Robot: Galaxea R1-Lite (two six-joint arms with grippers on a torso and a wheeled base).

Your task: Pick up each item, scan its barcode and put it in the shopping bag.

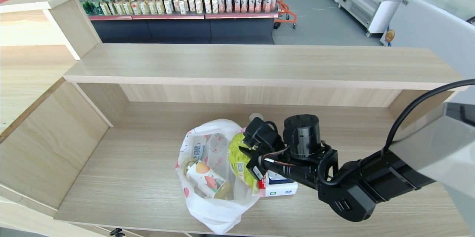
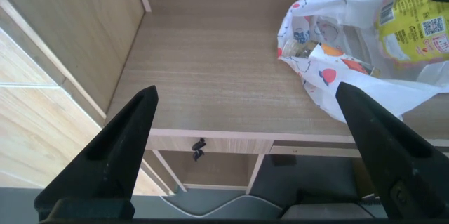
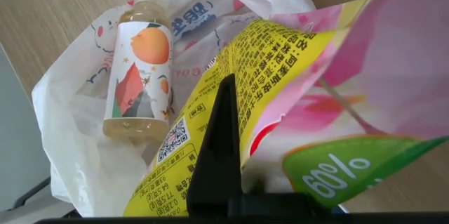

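Snack packet (image 1: 236, 154), yellow and crinkly, pinched by right gripper (image 1: 249, 157) over white plastic shopping bag (image 1: 209, 207) — ready to drop; left gripper (image 2: 245, 94) spread wide.

Three cameras around one counter (image 1: 130, 177)
The head view looks steeply down from the counter's front edge. The left wrist view hangs back off the front edge near the left corner, facing inward. The right wrist view sits close against the yellow packet (image 3: 280, 62). All share the shopping bag (image 1: 215, 211)
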